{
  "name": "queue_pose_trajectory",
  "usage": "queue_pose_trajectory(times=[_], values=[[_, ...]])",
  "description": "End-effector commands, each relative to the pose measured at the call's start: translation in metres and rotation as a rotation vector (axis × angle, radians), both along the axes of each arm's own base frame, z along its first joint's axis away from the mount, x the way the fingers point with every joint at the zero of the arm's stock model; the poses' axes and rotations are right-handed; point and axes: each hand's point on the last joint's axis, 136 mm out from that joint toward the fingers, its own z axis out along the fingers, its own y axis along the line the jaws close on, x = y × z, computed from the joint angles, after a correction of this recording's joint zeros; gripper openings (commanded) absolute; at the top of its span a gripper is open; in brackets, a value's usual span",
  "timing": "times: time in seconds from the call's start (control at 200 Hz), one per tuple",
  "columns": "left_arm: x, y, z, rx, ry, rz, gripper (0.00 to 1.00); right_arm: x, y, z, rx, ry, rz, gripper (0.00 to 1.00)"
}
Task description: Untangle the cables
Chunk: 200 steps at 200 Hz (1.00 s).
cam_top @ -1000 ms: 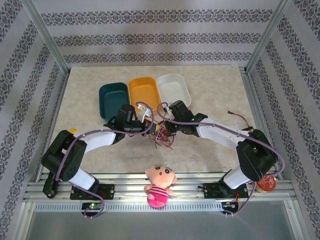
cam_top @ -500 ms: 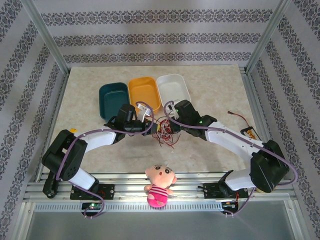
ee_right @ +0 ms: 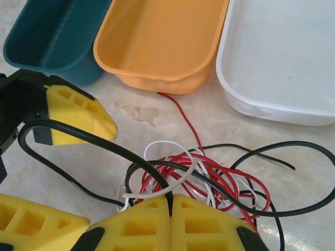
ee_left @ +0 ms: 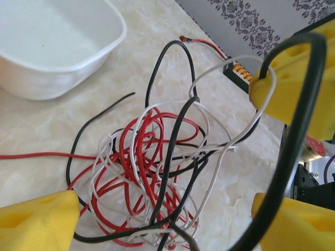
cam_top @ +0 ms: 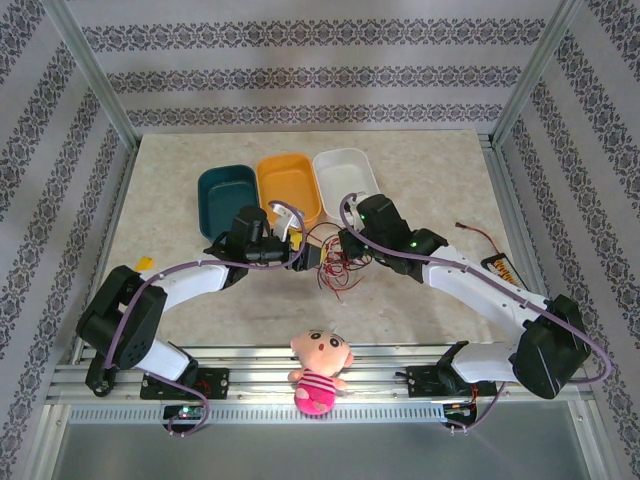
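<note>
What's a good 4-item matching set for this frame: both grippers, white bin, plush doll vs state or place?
Things:
A. left gripper
B. right gripper
C. white bin
D. plush doll

States or places:
1. directly right of the orange bin
2. open
3. front centre, on the metal rails
4. shut on cables

Pairs: A-2, B-4, C-1, D-3

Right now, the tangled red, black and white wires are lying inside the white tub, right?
No. The tangled wires lie on the table in front of the white tub, not inside it; the right wrist view shows this.
</note>
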Motion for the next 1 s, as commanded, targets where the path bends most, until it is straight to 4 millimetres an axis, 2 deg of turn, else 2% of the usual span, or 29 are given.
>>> queue_pose_trajectory(times=[0.0,0.105,0.23,0.355,0.545,0.72,0.844,0.994], values=[[0.0,-0.006,0.004,-0.003,-0.054,-0.016,0.86,-0.002,0.01,0.024,0.069,-0.003,0.002,0.0],[-0.001,-0.014,-0.007,0.017,-0.044,-0.028,0.86,-0.004,0.012,0.027,0.076,0.003,0.01,0.0],[-0.002,-0.026,-0.019,0.032,-0.028,-0.053,0.78,-0.005,0.013,0.028,0.072,0.017,0.017,0.0],[0.005,-0.03,-0.025,0.043,-0.022,-0.025,0.67,-0.008,0.014,0.016,0.052,0.069,0.022,0.0],[0.018,-0.017,-0.04,0.117,0.002,0.084,0.4,-0.022,0.017,0.0,0.051,0.229,0.046,0.0],[0.023,-0.001,-0.047,0.172,0.009,0.172,0.2,-0.035,0.002,-0.011,0.091,0.387,0.021,0.0],[0.026,0.013,-0.052,0.208,0.022,0.247,0.16,-0.045,-0.01,-0.019,0.123,0.463,0.009,0.0],[0.027,0.024,-0.054,0.21,0.046,0.3,0.16,-0.058,-0.018,-0.031,0.129,0.554,0.017,0.0]])
